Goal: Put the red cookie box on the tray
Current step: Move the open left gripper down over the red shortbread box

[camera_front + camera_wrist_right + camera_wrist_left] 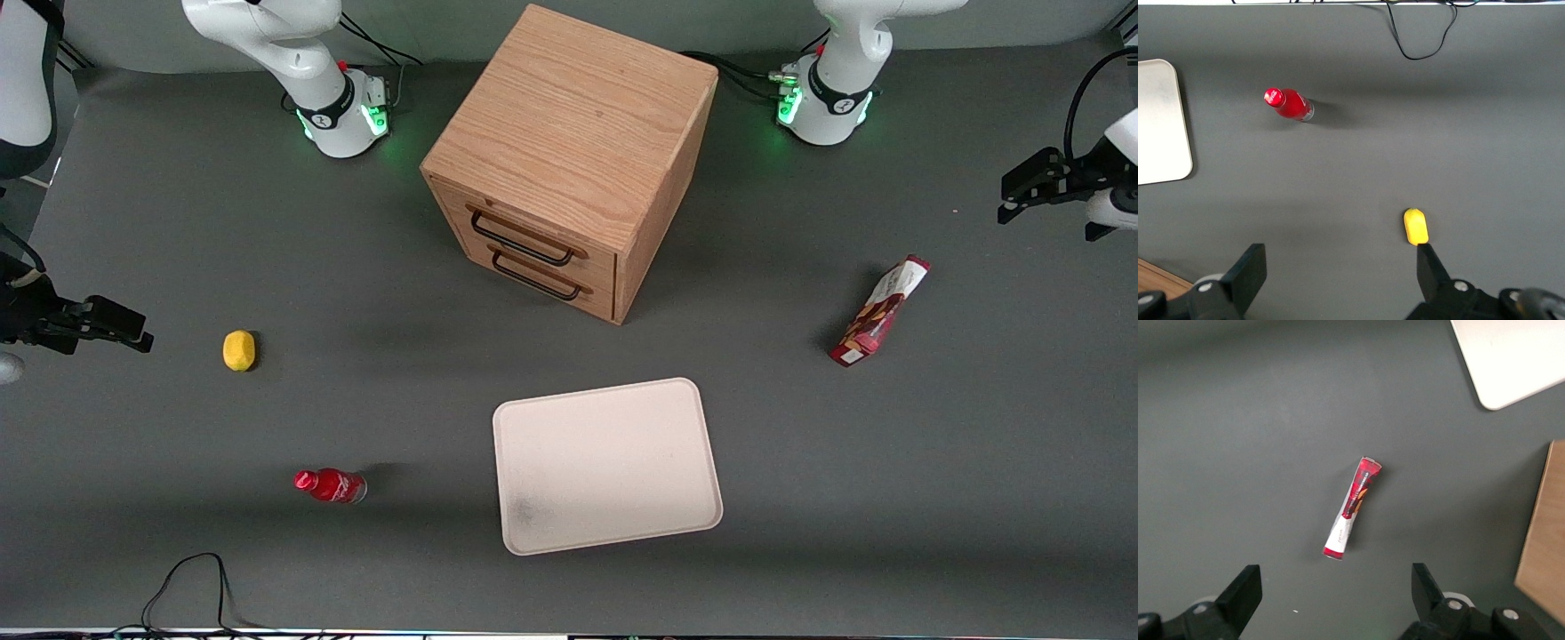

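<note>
Red cookie box (pixel 879 311) lies at two o'clock from the tray (pixel 607 538), well apart; gripper (pixel 1022 193) hangs spread at the box's two o'clock

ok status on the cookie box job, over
Gripper open, high above the table, holding nothing. Red cookie box lying on the table, not yet on the tray. Nothing between box and tray.

The front camera is looking down from high over the whole tabletop (pixel 178 222); both wrist cameras are looking down past their jaws, sharing the tray (pixel 1531 380).
</note>
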Motion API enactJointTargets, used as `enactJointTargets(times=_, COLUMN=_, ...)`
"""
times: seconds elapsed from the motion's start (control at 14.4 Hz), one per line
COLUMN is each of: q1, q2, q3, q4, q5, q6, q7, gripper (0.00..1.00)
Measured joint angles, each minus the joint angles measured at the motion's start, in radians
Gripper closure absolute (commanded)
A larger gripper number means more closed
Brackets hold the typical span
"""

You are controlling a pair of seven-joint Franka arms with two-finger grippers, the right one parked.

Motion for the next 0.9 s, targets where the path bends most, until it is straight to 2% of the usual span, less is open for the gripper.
enactJointTargets(times=0.21, q1=0.013, q2=-0.076, q3=-0.003, q4=-0.085, q5=0.000, q6=0.016, q7=0.130, gripper=0.00)
enactJointTargets(times=0.49, q1=0.013, q2=-0.152, q3=-0.044, q4=-0.160, q5=0.000, q6=0.016, q7=0.173, gripper=0.00)
enactJointTargets(times=0.9, q1=0.015, q2=-0.164, q3=-0.049, q4=-0.215, q5=0.016, q6=0.044, q7=0.290, gripper=0.00)
